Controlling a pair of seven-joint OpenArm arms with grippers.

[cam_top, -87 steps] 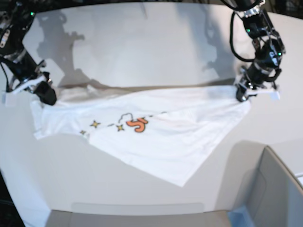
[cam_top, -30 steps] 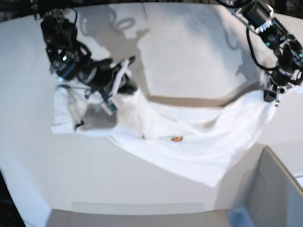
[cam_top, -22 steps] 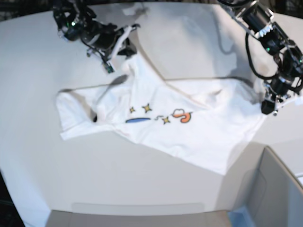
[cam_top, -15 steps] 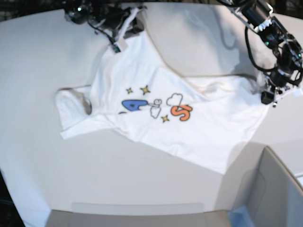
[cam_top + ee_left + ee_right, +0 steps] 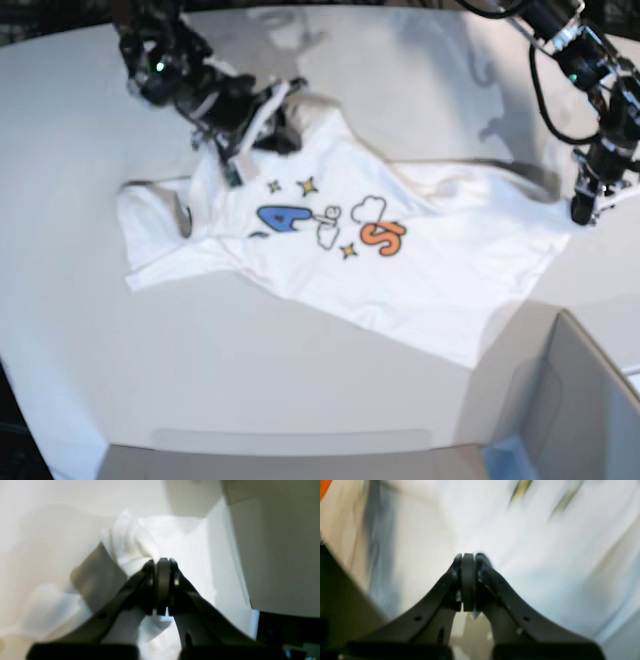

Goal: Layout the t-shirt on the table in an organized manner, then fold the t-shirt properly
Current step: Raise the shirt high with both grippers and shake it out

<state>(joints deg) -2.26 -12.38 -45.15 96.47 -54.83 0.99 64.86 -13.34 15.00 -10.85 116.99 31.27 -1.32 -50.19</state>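
Shirt [image 5: 400, 250] now lies print-up across the bench [image 5: 300, 390], flipped open, my left gripper [image 5: 583, 212] and right gripper [image 5: 262, 125] both clamping cloth, so smoothing comes next.

t-shirt [image 5: 400, 260]: one, white, spread on the tabletop
tabletop [image 5: 400, 110]: one, white
robot arms: two
hands: two, the left hand [image 5: 582, 212] and the right hand [image 5: 280, 125], each pinching the shirt's cloth
yellow stars in the print: three
cloud outlines in the print: two
large coloured letters showing: two, a blue one and an orange one
grey box [image 5: 570, 410]: one, at the near corner
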